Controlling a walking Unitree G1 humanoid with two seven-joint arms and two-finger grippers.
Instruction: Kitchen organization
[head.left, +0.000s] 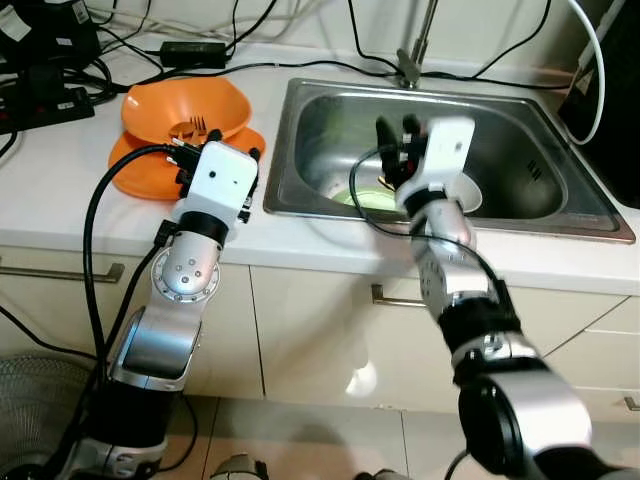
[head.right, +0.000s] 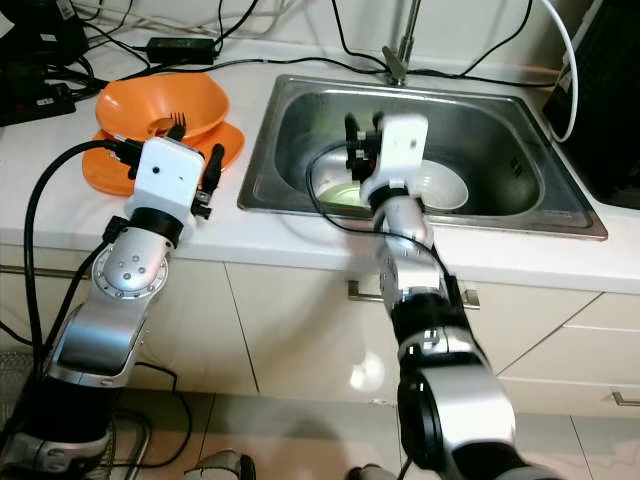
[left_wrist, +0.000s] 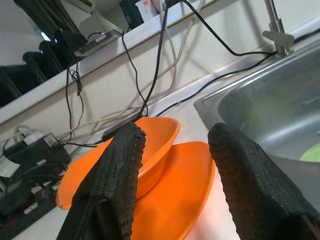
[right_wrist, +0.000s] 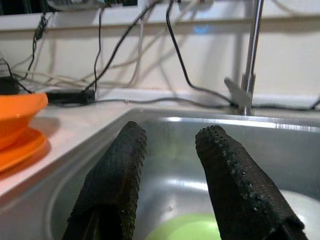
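Left gripper (left_wrist: 175, 165) sits left of centre in the head views, over the counter edge (head.left: 60, 190), fingers spread, holding nothing — just short of the orange plate (head.left: 135, 170). The orange bowl (head.left: 185, 108) rests on that plate, a fork (head.left: 192, 127) lying in it. Right gripper (right_wrist: 170, 165) is centre frame, above the steel sink (head.left: 560, 200), fingers apart and empty, above a green plate (head.left: 372, 199); a white bowl (head.left: 472, 192) lies beside it. Faucet (head.left: 415, 50) and cables (head.left: 300, 68) run along the top.

Orange bowl (head.left: 186, 110) on orange plate (head.left: 140, 168) (green plate (right_wrist: 187, 227) in steel sink (head.left: 510, 215)).
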